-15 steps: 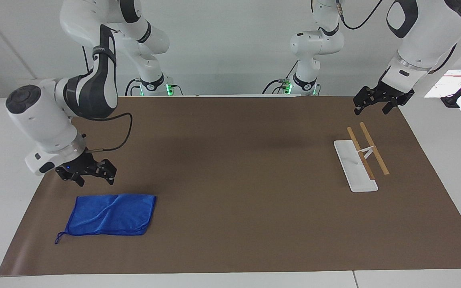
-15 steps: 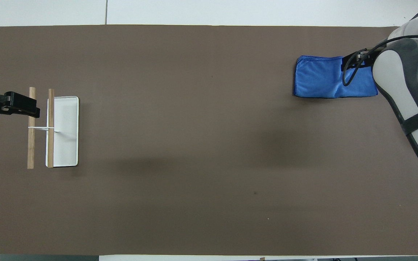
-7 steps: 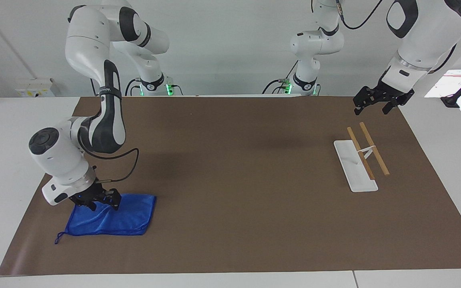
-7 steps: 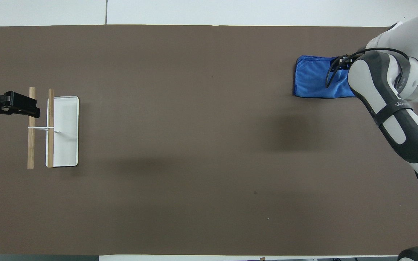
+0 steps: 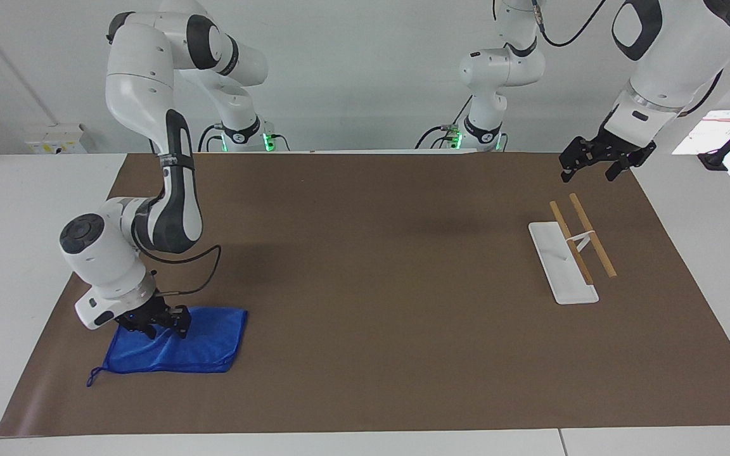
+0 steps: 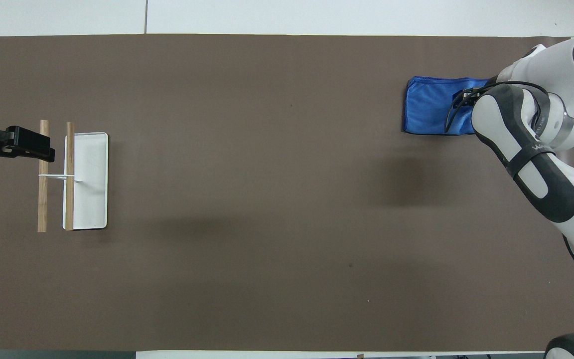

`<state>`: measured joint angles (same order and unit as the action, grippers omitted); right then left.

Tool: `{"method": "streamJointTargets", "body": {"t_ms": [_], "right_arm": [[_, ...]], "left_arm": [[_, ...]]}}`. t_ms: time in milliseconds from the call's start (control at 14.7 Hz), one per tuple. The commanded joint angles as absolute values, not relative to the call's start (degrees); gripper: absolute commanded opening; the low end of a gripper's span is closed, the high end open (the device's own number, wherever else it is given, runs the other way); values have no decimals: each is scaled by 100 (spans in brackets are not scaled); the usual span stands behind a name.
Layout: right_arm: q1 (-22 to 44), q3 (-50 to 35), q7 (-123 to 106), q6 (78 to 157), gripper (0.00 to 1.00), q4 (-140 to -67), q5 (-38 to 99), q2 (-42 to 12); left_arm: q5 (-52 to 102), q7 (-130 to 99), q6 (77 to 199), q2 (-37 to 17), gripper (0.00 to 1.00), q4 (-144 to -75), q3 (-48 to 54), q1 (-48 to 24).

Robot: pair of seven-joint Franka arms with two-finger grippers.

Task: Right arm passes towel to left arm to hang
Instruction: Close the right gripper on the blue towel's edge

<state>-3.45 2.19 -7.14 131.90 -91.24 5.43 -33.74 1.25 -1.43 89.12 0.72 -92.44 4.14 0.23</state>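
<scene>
The right hand (image 5: 149, 326) presses down on the blue towel (image 5: 200, 348) on the table (image 5: 365, 348), grip unclear. The left hand (image 5: 596, 163) hangs released over the rack (image 5: 571, 253).

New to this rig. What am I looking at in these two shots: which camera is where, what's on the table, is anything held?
Two white robot arms work at a table covered by a brown mat. One picture faces the robots from across the table; the other looks down from above their own end, so the sides swap.

On the mat lie a blue towel at the right arm's end and a white rack with two wooden bars at the left arm's end.

The right gripper is down on the towel; whether it grips yet I cannot tell. The left gripper waits open in the air near the rack, holding nothing.
</scene>
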Motion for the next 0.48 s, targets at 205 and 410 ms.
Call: {"method": "streamJointTargets", "body": {"t_ms": [205, 410], "right_arm": [[-396, 176, -940, 13350, 46, -9264, 536, -3384], [-396, 176, -1028, 13709, 44, -9535, 536, -3366]], "left_arm": [[18, -202, 8903, 211, 100, -9378, 404, 9], [18, -202, 8903, 211, 100, -9378, 404, 0]]}}
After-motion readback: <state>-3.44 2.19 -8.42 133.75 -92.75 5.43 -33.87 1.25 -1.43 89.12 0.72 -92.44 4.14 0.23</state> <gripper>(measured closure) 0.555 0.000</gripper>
